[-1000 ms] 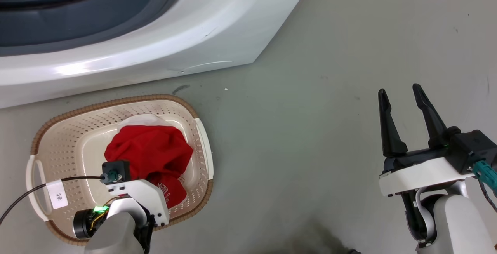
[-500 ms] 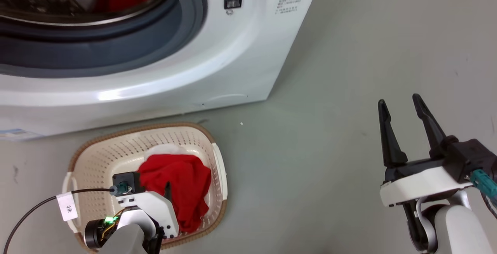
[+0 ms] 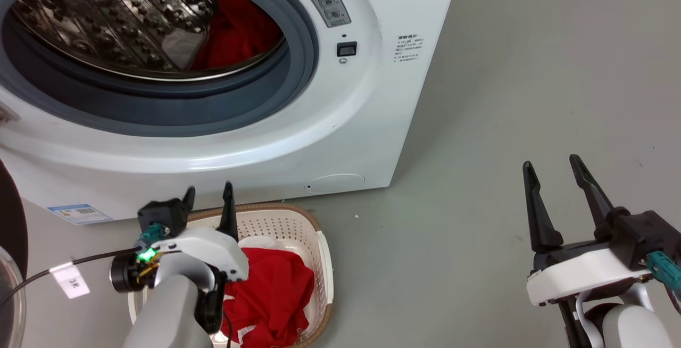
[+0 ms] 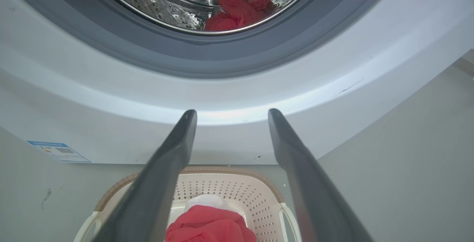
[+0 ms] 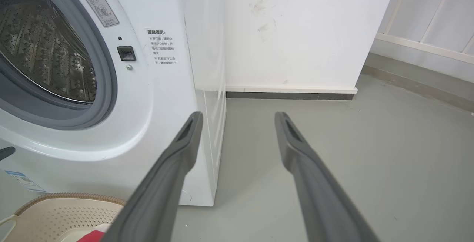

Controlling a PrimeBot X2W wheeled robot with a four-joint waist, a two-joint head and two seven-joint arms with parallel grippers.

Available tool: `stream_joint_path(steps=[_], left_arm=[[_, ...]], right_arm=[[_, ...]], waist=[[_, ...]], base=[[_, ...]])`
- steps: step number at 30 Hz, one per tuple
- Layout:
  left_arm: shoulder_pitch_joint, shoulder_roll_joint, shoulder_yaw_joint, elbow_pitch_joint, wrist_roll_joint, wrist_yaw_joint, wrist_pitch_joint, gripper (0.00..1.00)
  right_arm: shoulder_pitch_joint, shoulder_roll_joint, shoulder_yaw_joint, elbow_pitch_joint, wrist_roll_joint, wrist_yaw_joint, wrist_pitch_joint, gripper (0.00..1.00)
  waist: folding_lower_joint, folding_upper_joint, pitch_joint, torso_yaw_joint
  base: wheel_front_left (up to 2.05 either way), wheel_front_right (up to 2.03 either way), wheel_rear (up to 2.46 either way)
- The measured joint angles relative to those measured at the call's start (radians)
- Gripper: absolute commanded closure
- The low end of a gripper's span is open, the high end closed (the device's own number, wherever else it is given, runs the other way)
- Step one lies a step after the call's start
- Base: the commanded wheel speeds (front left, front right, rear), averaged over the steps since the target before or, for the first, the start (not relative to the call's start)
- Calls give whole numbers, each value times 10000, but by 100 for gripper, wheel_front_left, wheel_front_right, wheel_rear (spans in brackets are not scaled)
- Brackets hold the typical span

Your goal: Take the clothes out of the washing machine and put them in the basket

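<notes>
The left pincer (image 3: pixel 208 195) hangs wide and empty over the far rim of the basket (image 3: pixel 323 263), the right pincer (image 3: pixel 551 170) likewise over the floor (image 3: pixel 452 204). 1 red garment (image 3: pixel 276 295) lies in the basket. More clothes (image 3: pixel 239 29) sit at the right of the drum (image 3: pixel 106 23) in the washing machine (image 3: pixel 367 124), so the next fetch seems due: lift, reach through the ring (image 3: pixel 298 71), close.

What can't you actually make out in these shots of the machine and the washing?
Head view: how much bright red clothing lies in the white front-loading washing machine; its grey rubber door ring hides the drum's bottom.
Head view: the near end of the cream perforated plastic basket, covered by the pale left forearm and cut by the bottom edge.
Head view: the small printed label, too small to read.
</notes>
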Motion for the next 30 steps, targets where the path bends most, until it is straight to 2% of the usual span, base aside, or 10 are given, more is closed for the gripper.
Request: stream_joint_path(steps=[4,11,15,20,30], left_arm=[[205,8,355,-1344,368,63,0,0],[-361,293,738,-2082,685,-19,0,0],[-1890,989,844,-1358,685,-245,395,0],[-3450,1576,869,-581,665,-468,1152,0],[-6438,2987,702,481,961,-585,2876,0]], right_arm=[[97,0,8,-138,-2,0,84,0],[172,0,150,-314,-65,0,117,0],[-75,-2,399,-360,113,0,-17,0],[-287,-6,468,-257,270,0,-236,0],[-928,-10,926,431,819,0,-928,0]], waist=[[-1,0,-219,45],[0,0,-174,-257],[-1,0,246,-687],[1,0,869,-1077],[1,0,2523,-2006]], base=[[0,0,0],[0,0,0],[0,0,0],[0,0,0],[0,0,0]])
